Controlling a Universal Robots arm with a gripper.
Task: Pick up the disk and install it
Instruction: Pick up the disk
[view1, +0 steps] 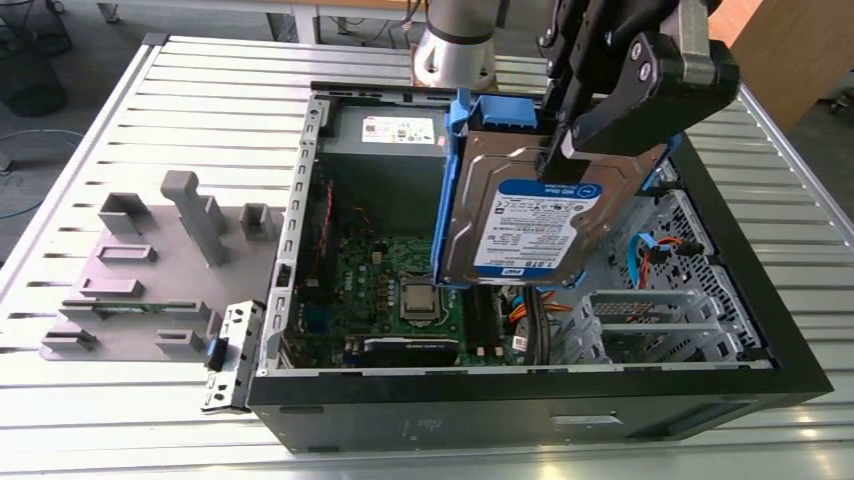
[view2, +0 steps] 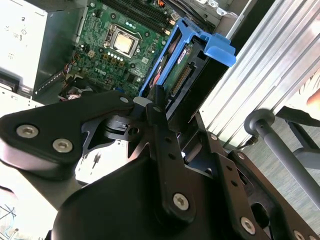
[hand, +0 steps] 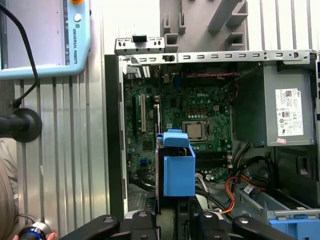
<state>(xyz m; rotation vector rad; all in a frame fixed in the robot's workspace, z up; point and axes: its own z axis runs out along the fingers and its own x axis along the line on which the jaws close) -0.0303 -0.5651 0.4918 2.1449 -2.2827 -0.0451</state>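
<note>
One claw (view1: 566, 160), mine, clamped hard on the disk (view1: 523, 225). In the exterior view my fingers pinch it near its upper end. The disk hangs upright in the air, label side toward that camera, w/ the blue handle tab (view1: 497, 110) on top and blue rails down the long sides. In the second wrist view the claw (view2: 152, 100) bites the disk (view2: 181, 67), underside and connector end showing. In the first wrist view I see the disk (hand: 178, 172) end-on, blue plastic facing the lens.

Under it is the open PC case (view1: 534, 420), lying on its side, open face up. The disk's lower end is over the green board (view1: 387, 270), toward the metal cage (view1: 667, 310) at the exterior view's right. Can't tell if it touches anything inside.

The grey power box (view1: 387, 130) sits at the case's far end. Orange cables (hand: 230, 187) run inside the case, w/ a blue bracket (hand: 295, 220) near them.

The case rests on a slatted metal table (view1: 200, 100). A grey block (view1: 147, 260) sits on the table just beside the case, at the exterior view's left.
</note>
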